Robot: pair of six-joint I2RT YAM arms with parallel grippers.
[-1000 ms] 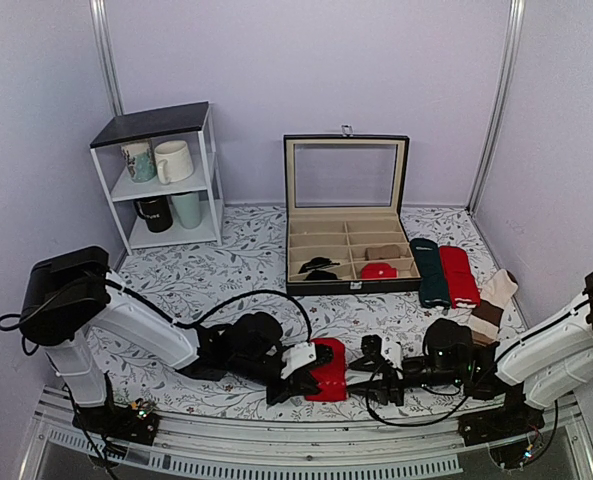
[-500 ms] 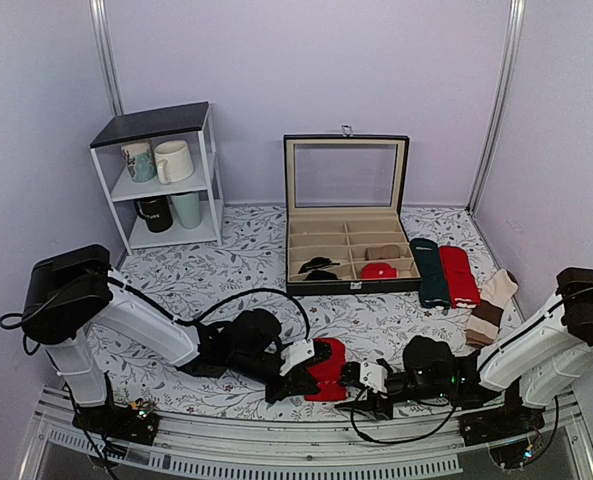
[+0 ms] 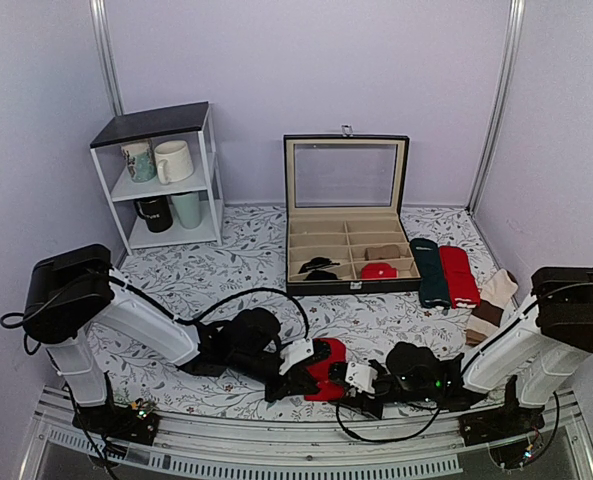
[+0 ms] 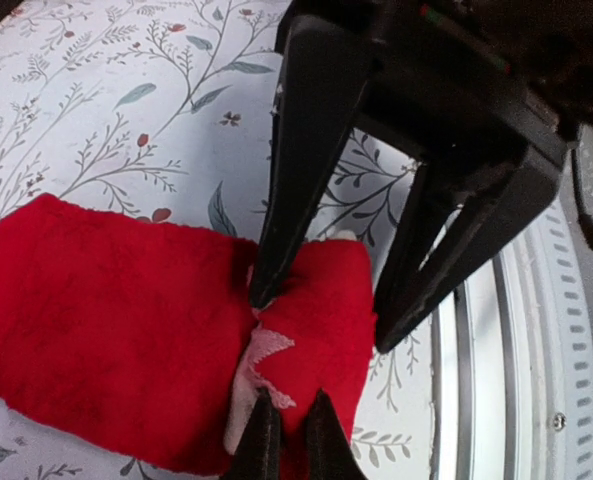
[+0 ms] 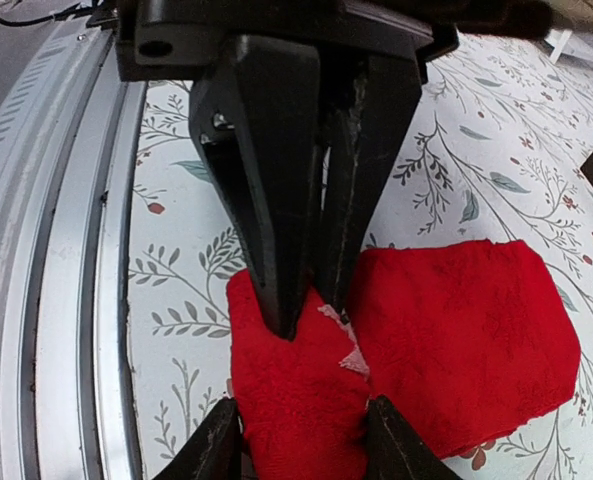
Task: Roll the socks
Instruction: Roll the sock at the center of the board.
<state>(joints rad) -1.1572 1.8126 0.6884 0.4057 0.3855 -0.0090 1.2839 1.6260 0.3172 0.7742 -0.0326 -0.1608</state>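
Observation:
The red socks (image 3: 326, 366) lie partly rolled near the table's front edge, with a pale pink-beige bit showing at the fold (image 4: 261, 352). My left gripper (image 3: 298, 378) is shut on the rolled end (image 4: 288, 405), pinching a fold of red cloth. My right gripper (image 3: 352, 378) faces it from the right. Its jaws are open and stand astride the roll (image 5: 301, 412), one finger on each side, touching the cloth. The left fingers (image 5: 276, 250) show opposite in the right wrist view. The flat part of the socks (image 5: 466, 330) lies beyond the roll.
An open compartment box (image 3: 348, 245) stands at the back centre. A dark green sock (image 3: 432, 272), a plain red sock (image 3: 459, 275) and a beige-brown sock (image 3: 490, 305) lie to the right. A shelf with mugs (image 3: 166, 175) stands back left. The metal rail (image 3: 276, 455) runs along the near edge.
My right gripper has moved left along the front edge up to the socks and now straddles the roll. The left gripper has kept its hold in place.

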